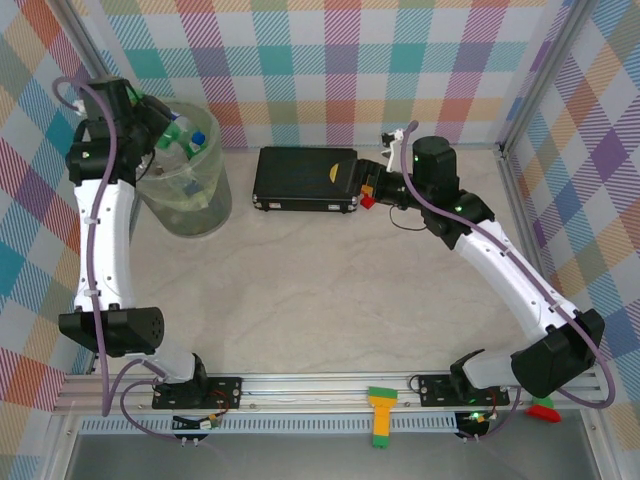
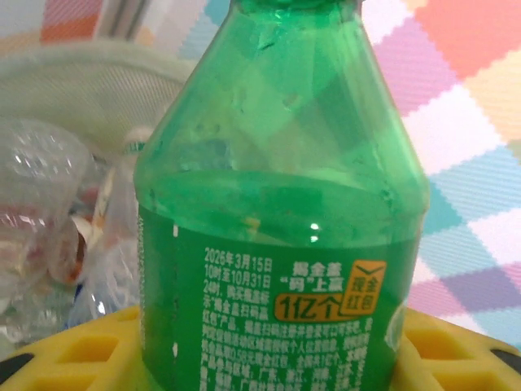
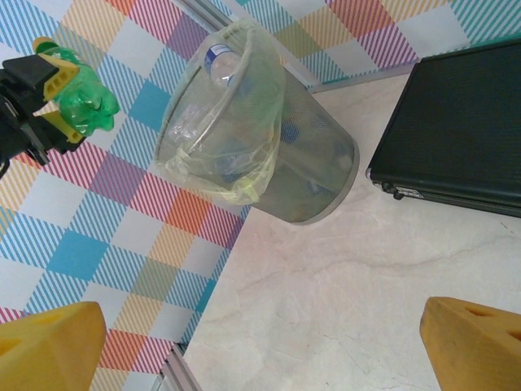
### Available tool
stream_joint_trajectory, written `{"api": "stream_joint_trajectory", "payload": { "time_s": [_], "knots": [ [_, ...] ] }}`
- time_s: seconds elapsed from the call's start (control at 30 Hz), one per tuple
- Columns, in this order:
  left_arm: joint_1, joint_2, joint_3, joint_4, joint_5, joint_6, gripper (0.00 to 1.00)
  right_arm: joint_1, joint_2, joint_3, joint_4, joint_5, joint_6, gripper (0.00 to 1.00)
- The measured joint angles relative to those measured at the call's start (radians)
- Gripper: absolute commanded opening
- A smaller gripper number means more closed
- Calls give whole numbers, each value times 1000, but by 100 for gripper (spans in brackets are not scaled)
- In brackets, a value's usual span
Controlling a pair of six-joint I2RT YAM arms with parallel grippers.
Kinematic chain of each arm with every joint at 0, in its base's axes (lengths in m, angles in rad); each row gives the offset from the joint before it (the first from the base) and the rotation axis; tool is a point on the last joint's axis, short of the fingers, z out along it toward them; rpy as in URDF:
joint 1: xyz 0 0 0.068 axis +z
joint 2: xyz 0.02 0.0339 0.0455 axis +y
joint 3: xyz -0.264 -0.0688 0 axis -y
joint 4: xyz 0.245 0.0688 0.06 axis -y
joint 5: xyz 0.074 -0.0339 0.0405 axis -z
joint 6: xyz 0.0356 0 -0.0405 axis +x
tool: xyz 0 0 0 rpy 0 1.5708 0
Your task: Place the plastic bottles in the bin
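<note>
Left gripper [image 1: 168,135] is clamping a green bottle [image 2: 277,244] at the rim of the bin [image 1: 207,214] — it should be centring over the mouth before releasing; right gripper [image 3: 260,338] is hanging wide open, empty.

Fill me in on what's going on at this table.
The left gripper is holding a green plastic bottle up beside the rim of the bin, and has not let it go. The bin already has other bottles inside. The right gripper is open and empty, hanging over the table near the black case.
</note>
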Motion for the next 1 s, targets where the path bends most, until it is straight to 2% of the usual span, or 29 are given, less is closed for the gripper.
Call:
{"api": "stream_joint_trajectory", "payload": {
  "time_s": [0.17, 0.4, 0.6, 0.83, 1.0],
  "knots": [
    [10, -2, -34, 26, -67, -91, 48, 0, 0, -2, 4, 0, -7, 99],
    [14, -13, -206, 155, -169, -343, 48, 0, 1, -3, 4, -7, -7, 99],
    [15, -1, -242, 288, -240, -539, 50, 0, 1, -9, 7, -6, -7, 99],
    [17, 59, -238, 342, -333, -640, 50, 0, 1, -9, 8, -6, -7, 99],
    [26, 129, -174, 324, -387, -616, 50, 0, 1, -9, 7, 0, -7, 99]
  ]
}}
